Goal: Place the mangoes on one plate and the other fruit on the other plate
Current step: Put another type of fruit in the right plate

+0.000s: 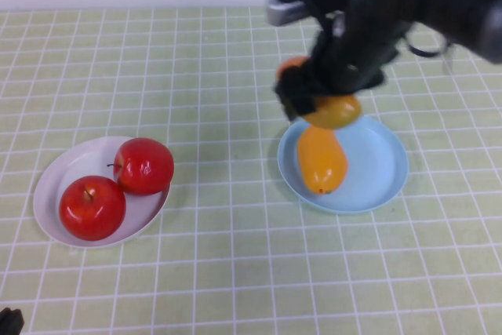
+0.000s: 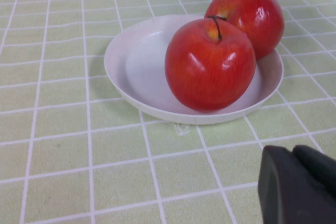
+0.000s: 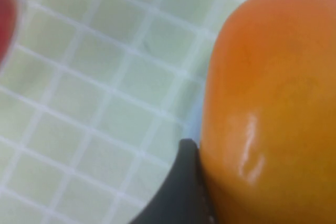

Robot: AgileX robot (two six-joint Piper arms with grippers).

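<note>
Checked tablecloth [image 1: 196,272], right tool [image 1: 318,103] gripping mango [image 1: 336,111]

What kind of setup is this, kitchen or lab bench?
Likely a staged tabletop test bench, not a real kitchen: a green checked tablecloth against a bare wall, glossy apples and mangoes sorted onto a white plate and a blue plate, and robot arms working over them.

Two shiny red apples [image 1: 118,186] sit touching on the white plate [image 1: 59,174]. One orange mango [image 1: 321,158] lies on the blue plate [image 1: 376,166]. The other mango [image 1: 333,111] is above the plate's far rim.
</note>
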